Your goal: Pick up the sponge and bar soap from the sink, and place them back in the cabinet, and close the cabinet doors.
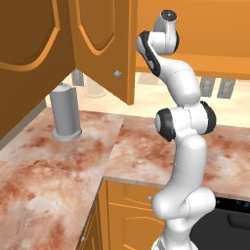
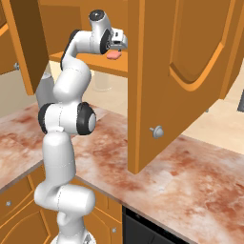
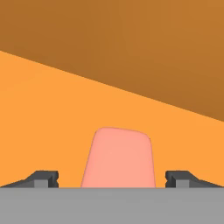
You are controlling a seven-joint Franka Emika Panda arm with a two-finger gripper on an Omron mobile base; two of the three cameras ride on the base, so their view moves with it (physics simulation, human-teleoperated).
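Bar soap [image 3: 118, 157] lies flat on the cabinet's wooden shelf [image 3: 48, 131], the pink block showing between the two finger tips of the end effector [image 3: 112, 178] in the hand view. The tips stand wide apart, each with a clear gap to the soap's sides, so nothing is held. In the right base view the soap [image 2: 114, 55] sits on the shelf just under the hand, inside the cabinet [image 2: 86, 14].

The likely trouble is on the way out: a pull-back that dips or swings sideways could let a finger catch the soap and drag it toward the shelf's near edge. The open cabinet doors [image 2: 176, 71] hang close to the arm on both sides, so a wide swing might knock one.
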